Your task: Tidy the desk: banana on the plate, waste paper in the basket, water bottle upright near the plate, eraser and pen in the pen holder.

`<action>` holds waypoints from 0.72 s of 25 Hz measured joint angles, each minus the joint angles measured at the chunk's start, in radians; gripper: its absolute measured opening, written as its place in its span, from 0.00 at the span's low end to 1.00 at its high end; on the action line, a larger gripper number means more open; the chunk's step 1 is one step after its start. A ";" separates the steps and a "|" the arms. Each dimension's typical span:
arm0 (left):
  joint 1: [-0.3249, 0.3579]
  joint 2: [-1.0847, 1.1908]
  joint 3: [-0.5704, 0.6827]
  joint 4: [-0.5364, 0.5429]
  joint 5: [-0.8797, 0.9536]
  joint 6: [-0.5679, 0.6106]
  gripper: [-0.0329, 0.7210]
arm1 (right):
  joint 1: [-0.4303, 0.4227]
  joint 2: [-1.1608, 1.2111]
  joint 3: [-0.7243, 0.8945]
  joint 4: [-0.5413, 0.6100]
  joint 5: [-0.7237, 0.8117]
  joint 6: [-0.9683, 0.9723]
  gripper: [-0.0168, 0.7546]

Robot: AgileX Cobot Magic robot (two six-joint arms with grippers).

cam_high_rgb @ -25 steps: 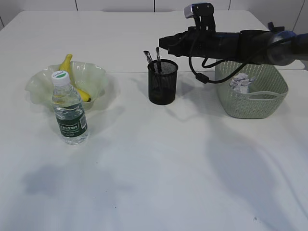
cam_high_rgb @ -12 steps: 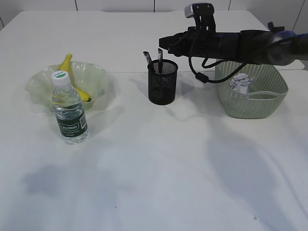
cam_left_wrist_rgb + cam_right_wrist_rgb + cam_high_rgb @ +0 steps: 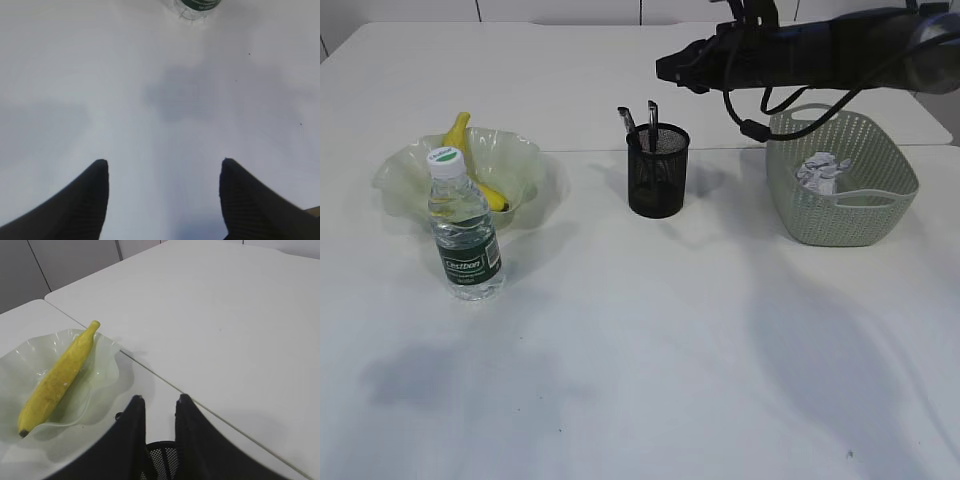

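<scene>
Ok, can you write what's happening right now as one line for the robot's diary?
banana: on plate | bottle: upright | paper: in basket | pens: in holder | right gripper: empty, above holder | left gripper: open

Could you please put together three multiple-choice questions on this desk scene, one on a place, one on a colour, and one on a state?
1. Where does the banana lie?
A. on the plate
B. in the basket
C. on the bare table

2. What colour is the water bottle's cap?
A. red
B. white with green on top
C. black

3. How does the water bottle stand?
A. on its side
B. upside down
C. upright

Answers: 1 A, the banana rests inside the wavy plate. 2 B, the cap is white with a green disc. 3 C, the bottle's cap points up, beside the plate.
</scene>
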 joint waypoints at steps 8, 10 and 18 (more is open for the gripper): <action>0.000 0.000 0.000 0.018 0.037 0.000 0.69 | 0.000 -0.154 0.000 -0.484 0.026 0.437 0.24; 0.000 0.000 0.000 0.020 0.051 0.000 0.69 | 0.000 -0.197 0.000 -0.641 0.062 0.590 0.24; 0.000 0.000 0.000 0.024 0.067 0.000 0.69 | 0.000 -0.364 0.000 -1.113 0.264 1.154 0.24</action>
